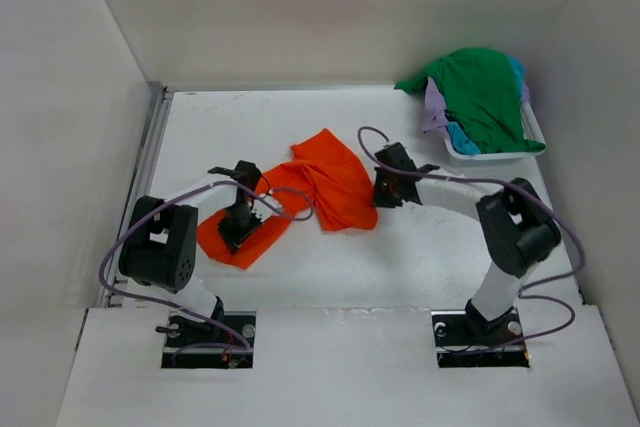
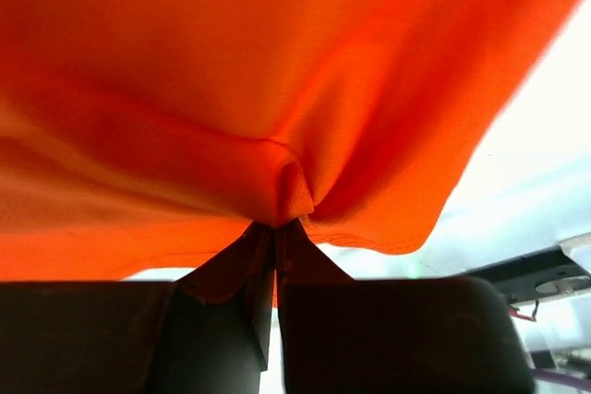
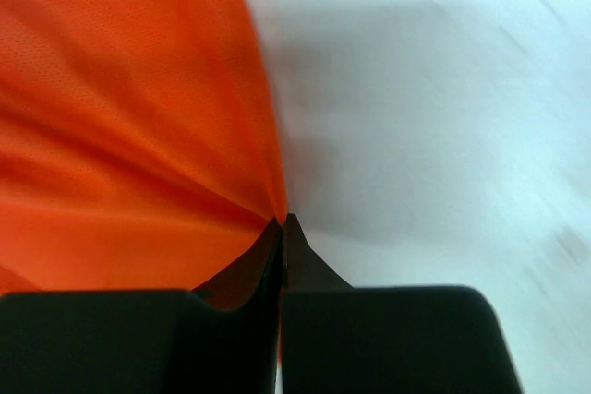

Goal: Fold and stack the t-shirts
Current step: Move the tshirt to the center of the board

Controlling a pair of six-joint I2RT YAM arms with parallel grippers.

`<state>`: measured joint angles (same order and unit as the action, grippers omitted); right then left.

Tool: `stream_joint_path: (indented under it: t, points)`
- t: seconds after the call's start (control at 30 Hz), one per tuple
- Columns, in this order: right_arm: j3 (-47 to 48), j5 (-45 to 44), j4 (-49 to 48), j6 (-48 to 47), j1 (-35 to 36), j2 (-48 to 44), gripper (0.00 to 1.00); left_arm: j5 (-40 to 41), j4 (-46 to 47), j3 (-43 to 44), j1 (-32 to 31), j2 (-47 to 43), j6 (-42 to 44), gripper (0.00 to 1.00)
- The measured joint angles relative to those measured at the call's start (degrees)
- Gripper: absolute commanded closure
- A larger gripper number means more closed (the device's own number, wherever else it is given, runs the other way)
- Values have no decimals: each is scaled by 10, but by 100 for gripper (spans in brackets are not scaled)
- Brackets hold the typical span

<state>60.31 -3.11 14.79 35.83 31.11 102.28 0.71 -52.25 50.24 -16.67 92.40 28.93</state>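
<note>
Top view gives me the layout. The orange t-shirt (image 1: 325,185) lies rumpled across the middle of the white tabletop (image 1: 420,257), flat at its near-left end and bunched up toward the centre. My left pincer (image 1: 240,225) sits on the near-left end and my right pincer (image 1: 385,189) is at the shirt's right edge. From up there the wrist housings cover the jaws, so I can't read them.

The wrist views settle it. In the left wrist view the left pincer (image 2: 275,224) has its jaws together, clamped on a pinch of orange cloth. The fabric gathers into a pucker at the tips and fans out above, and a stitched hem line runs through it. In the right wrist view the right pincer (image 3: 282,220) is also clamped, right on the shirt's edge, with orange to the left of the tips and bare tabletop to the right. That view also shows the weave, a fine mesh knit with soft folds radiating from the grip. The fingers are matte black and taper to thin tips.

Only the top view shows the rest. A white lattice basket (image 1: 485,155) stands in the far right corner of the tabletop. The dark green t-shirt (image 1: 485,92) is heaped over it and spills past the rim. The lavender t-shirt (image 1: 433,107) pokes out at the left under the green. The teal t-shirt (image 1: 460,137) shows just inside the near rim.
</note>
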Motion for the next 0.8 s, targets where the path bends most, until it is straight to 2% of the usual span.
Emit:
stream_joint_path:
  t: [0.1,0.13,0.2,0.27,0.37,0.47,0.5,0.57,0.63,0.73,0.8]
  points:
    - [-70,-16,55,11,-9,-97,99,0,14,0,24,-9,3,100]
    - [-87,-19,83,16,-9,-137,91,2,17,1,30,-14,7,100]
    - [-103,-12,148,25,-6,-205,61,5,18,1,32,-30,15,100]
    - [-102,-3,191,27,0,-242,49,5,19,1,26,-46,23,100]
    - [-71,8,260,12,5,-260,44,6,21,1,12,-63,34,100]
    - [46,2,291,-27,-8,-190,45,7,24,0,2,-64,42,99]
    - [137,-2,277,-52,-16,-122,44,7,23,0,0,-64,43,99]
    - [246,-6,269,-82,-25,-28,38,9,24,0,0,-64,44,98]
    - [391,-10,233,-110,-34,103,34,9,23,0,5,-66,44,97]
    - [489,-18,209,-124,-51,225,31,10,20,0,8,-73,43,97]
    - [509,-22,210,-132,-64,278,31,10,20,0,9,-79,42,96]
